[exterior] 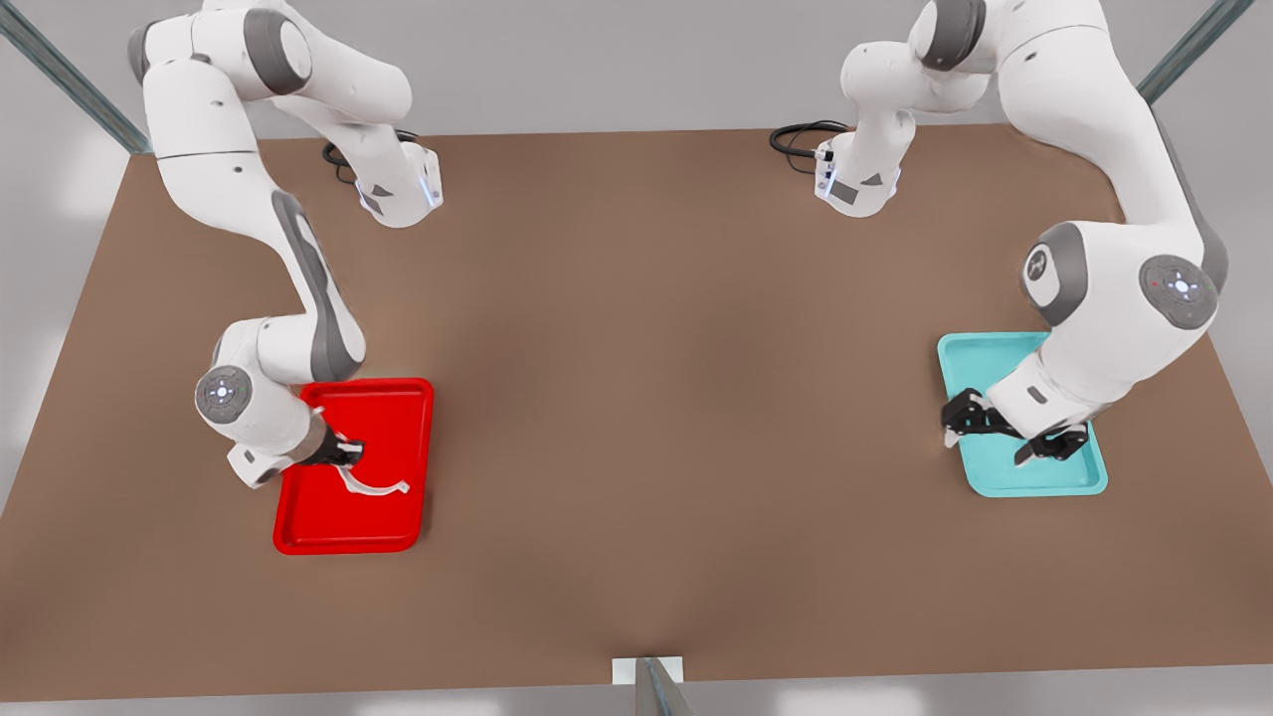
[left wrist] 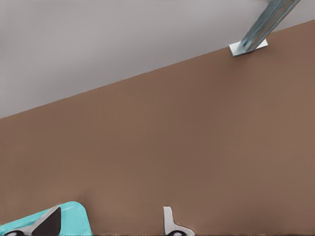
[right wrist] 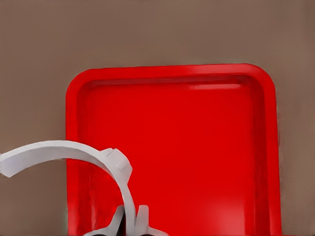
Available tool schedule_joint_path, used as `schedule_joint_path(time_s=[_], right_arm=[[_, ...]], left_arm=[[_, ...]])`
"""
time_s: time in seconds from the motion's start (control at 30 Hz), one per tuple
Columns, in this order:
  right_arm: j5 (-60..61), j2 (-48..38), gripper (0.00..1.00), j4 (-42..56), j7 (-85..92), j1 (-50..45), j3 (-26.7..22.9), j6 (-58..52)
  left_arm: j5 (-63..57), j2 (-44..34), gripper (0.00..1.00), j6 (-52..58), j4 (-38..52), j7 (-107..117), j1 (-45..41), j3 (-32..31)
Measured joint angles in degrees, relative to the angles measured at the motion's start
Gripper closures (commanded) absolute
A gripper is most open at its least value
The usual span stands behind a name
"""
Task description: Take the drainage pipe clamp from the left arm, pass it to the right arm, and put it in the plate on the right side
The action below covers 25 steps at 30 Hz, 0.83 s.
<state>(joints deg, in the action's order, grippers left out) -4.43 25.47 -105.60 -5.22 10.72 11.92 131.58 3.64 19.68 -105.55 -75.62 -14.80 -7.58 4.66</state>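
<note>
Lower left of the front view: the right pincer (exterior: 350,455), closed on one end of the white drainage pipe clamp (exterior: 376,487), holds it low over the red plate (exterior: 398,398), seemingly for release. Lower right, the left pincer (exterior: 1004,433) waits spread and empty over the cyan tray (exterior: 970,353); the brown table (exterior: 656,378) between is unobstructed.

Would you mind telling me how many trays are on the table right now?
2. The red plate lies at the front view's left, under the right gripper, which holds the drainage pipe clamp. The cyan tray lies at the front view's right, under the open left gripper.
</note>
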Motion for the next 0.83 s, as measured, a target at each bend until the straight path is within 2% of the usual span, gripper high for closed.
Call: schedule_joint_path(time_s=[0.1, 0.23, 0.3, 0.33, 0.37, 0.4, 0.47, 0.53, 0.6, 0.67, 0.7, 0.77, 0.8, 0.83], right_arm=[[1.0, 0.4, 0.79, -1.6, 5.0, 4.9, 2.3, 1.6], [1.5, 1.6, 0.79, -2.7, 10.5, 6.6, 3.4, 2.4], [1.5, 2.6, 0.74, -2.8, 12.8, 7.2, 3.4, 2.5], [1.4, 3.1, 0.34, -2.8, 13.8, 7.3, 3.4, 2.5], [1.3, 3.6, 0.11, -2.8, 14.7, 7.5, 3.4, 2.4], [1.2, 3.8, 0.05, -2.8, 15.6, 7.5, 3.4, 2.4], [0.9, 4.1, 0.05, -2.7, 17.0, 7.5, 3.4, 2.4], [0.4, 3.3, 0.0, -1.0, 17.9, 7.5, 4.2, 1.8], [-0.1, 0.7, 0.0, 11.5, 18.0, 7.1, 6.8, -3.7], [-1.7, -2.7, 0.0, 25.4, 17.2, 6.8, 12.3, -13.1], [-2.3, -5.4, 0.0, 28.7, 16.8, 4.8, 11.3, -17.8], [-2.2, -11.3, 0.0, 28.9, 16.0, -6.2, -1.6, -25.7], [-1.6, -12.8, 0.0, 27.8, 15.6, -11.1, -6.7, -28.8], [-1.0, -13.2, 0.0, 27.2, 15.3, -13.9, -9.2, -31.3]], left_arm=[[-2.9, -3.4, 0.0, 3.7, -3.7, 1.9, 2.1, -1.5], [-4.4, -1.5, 0.0, 6.4, -4.6, 4.2, 2.2, -1.5], [-4.7, -0.7, 0.0, 7.2, -4.6, 5.1, 2.3, -1.5], [-4.7, -0.5, 0.0, 7.5, -4.7, 5.6, 2.3, -1.5], [-4.8, -0.4, 0.0, 7.7, -4.7, 6.0, 2.3, -1.5], [-4.8, -0.4, 0.0, 8.0, -4.7, 6.4, 2.3, -1.5], [-4.7, -0.4, 0.0, 8.3, -4.7, 7.1, 2.2, -1.5], [-4.6, -0.3, 0.0, 8.6, -4.7, 7.8, 2.2, -1.5], [-4.6, -0.1, 0.0, 8.8, -4.7, 8.3, 2.2, -1.5], [-4.7, -0.1, 0.0, 8.9, -4.7, 8.9, 2.4, -1.5], [-4.7, -0.2, 0.0, 8.9, -4.7, 9.1, 2.4, -1.5], [-4.8, -0.1, 0.0, 9.0, -4.5, 9.6, 2.1, -1.5], [-4.8, 0.0, 0.0, 9.0, -4.3, 9.8, 2.0, -1.5], [-4.9, 0.0, 0.0, 9.1, -4.2, 10.0, 1.9, -1.5]])
